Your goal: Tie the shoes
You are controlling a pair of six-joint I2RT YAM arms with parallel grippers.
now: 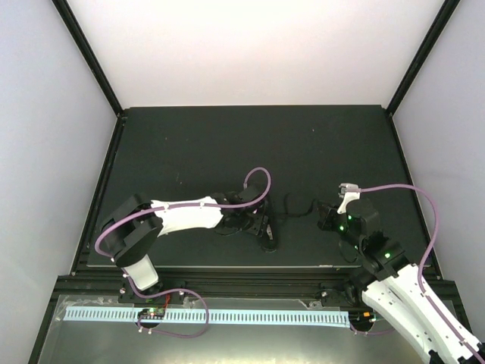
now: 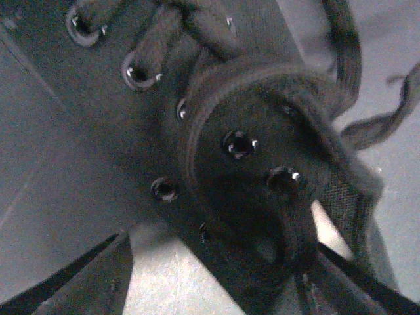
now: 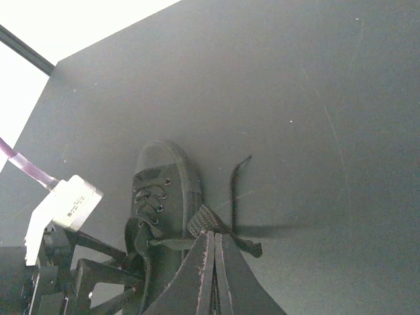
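Note:
The small black shoe (image 3: 161,190) lies on the dark mat, toe pointing away from the right wrist camera. In the top view the shoe (image 1: 244,221) is mostly hidden under my left gripper (image 1: 261,231). In the left wrist view the shoe's eyelets and tongue (image 2: 239,144) fill the frame. My left gripper (image 2: 223,289) is open, its fingers spread on either side of the shoe's ankle part, with a pale gap beside the left finger. My right gripper (image 3: 213,243) is shut on one black lace (image 3: 170,243), pulled out sideways from the shoe. The other lace (image 3: 233,190) lies loose on the mat.
The dark mat (image 1: 227,144) is bounded by black frame posts and white walls. A purple cable (image 1: 261,182) loops above the left wrist. A pale slotted rail (image 1: 227,315) runs along the near edge by the arm bases.

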